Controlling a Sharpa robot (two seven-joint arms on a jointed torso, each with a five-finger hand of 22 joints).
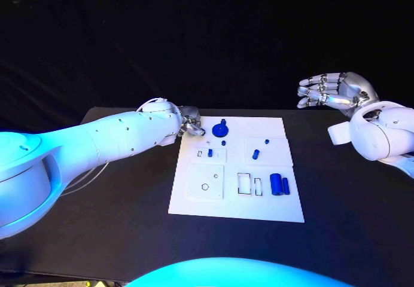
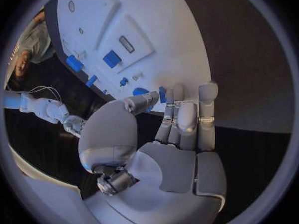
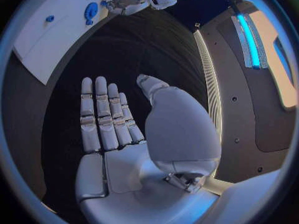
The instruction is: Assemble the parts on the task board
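The white task board [image 1: 237,197] lies in the middle of the black table. A round blue part [image 1: 219,128] stands near its far left corner. My left hand [image 1: 189,122] sits at that corner, thumb and fingers apart and just short of the part. In the left wrist view the round part [image 2: 140,91] shows past the fingertips [image 2: 207,92], partly hidden by the thumb. Several small blue pegs [image 1: 255,154] stand mid-board, and two blue cylinders [image 1: 277,184] lie at the right. My right hand [image 1: 332,89] hangs raised off the board's far right, partly open, holding nothing.
The board has shallow square recesses [image 1: 207,179] and rectangular slots [image 1: 244,183] toward its near half. Bare black table [image 1: 112,221] surrounds the board on every side. The right wrist view shows the board's corner [image 3: 50,35] and my left hand [image 3: 127,2] beyond the open right palm [image 3: 124,134].
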